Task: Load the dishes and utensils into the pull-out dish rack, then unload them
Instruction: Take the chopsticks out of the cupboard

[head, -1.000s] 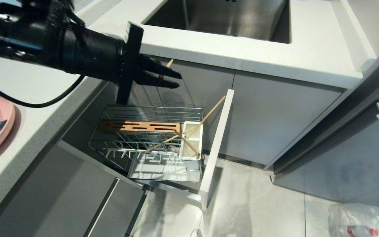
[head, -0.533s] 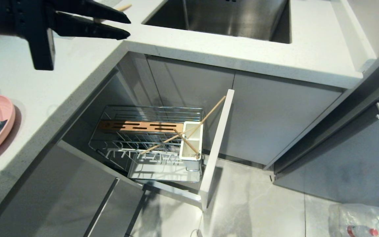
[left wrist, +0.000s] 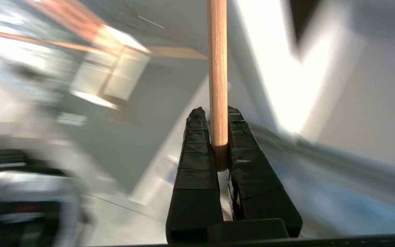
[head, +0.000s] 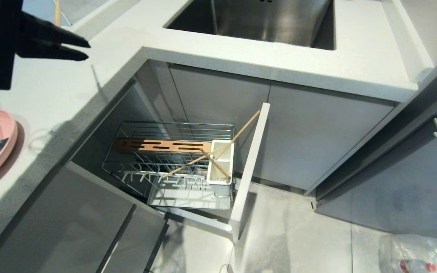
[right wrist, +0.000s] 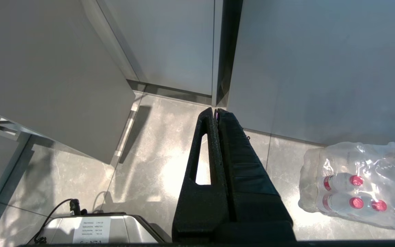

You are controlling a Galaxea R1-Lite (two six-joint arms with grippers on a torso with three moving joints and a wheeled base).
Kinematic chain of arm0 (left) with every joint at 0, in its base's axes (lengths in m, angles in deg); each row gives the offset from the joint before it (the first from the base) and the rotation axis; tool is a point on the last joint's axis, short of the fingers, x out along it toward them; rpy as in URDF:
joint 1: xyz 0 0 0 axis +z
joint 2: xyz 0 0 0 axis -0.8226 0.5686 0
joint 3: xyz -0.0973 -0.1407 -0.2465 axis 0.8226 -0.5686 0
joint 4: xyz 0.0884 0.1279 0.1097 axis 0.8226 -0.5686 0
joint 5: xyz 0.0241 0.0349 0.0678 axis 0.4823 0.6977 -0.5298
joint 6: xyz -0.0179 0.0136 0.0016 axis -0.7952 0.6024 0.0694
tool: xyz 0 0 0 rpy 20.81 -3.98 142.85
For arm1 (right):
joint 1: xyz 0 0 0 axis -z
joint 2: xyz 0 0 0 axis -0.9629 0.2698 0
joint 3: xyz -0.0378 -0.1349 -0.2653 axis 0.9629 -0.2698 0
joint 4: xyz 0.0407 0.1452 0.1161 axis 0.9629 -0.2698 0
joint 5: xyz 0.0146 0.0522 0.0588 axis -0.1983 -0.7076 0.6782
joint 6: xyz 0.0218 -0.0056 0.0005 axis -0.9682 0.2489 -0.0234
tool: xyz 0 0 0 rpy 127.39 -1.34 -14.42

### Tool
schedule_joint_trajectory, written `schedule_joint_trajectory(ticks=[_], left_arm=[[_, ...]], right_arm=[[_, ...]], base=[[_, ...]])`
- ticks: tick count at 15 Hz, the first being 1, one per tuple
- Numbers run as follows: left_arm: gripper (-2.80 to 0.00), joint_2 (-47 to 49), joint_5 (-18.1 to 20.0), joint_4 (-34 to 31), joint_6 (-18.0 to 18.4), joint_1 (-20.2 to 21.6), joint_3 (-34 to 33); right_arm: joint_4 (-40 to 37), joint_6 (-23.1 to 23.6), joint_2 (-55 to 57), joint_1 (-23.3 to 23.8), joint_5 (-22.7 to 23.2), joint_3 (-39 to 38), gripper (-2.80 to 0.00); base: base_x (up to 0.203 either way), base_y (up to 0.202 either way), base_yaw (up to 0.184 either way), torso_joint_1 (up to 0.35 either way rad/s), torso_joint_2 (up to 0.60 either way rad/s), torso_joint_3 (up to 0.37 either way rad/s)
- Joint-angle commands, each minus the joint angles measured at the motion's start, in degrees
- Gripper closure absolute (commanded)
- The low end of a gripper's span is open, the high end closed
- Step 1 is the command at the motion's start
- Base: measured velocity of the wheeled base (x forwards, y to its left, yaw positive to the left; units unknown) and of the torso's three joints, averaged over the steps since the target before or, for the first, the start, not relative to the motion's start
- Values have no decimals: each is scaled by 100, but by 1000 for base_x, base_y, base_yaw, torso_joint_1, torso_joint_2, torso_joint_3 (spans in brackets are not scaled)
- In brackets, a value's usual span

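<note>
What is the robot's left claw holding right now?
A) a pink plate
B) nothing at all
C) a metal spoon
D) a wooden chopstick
D: the left claw is shut on a wooden chopstick, clamped between its black fingers, up over the white countertop; the pink plate lies on that countertop untouched.

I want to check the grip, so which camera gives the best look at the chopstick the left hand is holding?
The left wrist view: the chopstick runs from the top edge down to near the middle, pinched between the left hand's fingers. The head view shows only a short piece of it above that hand at the top left corner. The right wrist view shows none of it.
</note>
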Motion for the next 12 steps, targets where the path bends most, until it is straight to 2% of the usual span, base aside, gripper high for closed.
schedule_joint_trajectory(ticks=[1,6,8,12], left_arm=[[0,108,-573,-342,-2,285,-75],[0,402,-1558,-469,39,1062,-521],[0,494,-1692,-445,42,1302,-733],[0,717,-1699,-349,54,1683,-785]], right_arm=[[4,-1,0,-1,0,0,0],[4,-1,0,-1,0,0,0],[3,-1,0,-1,0,0,0],[4,-1,0,-1,0,0,0]], base=[[0,0,0,0,0,0],[0,0,0,0,0,0],[0,0,0,0,0,0],[0,0,0,0,0,0]])
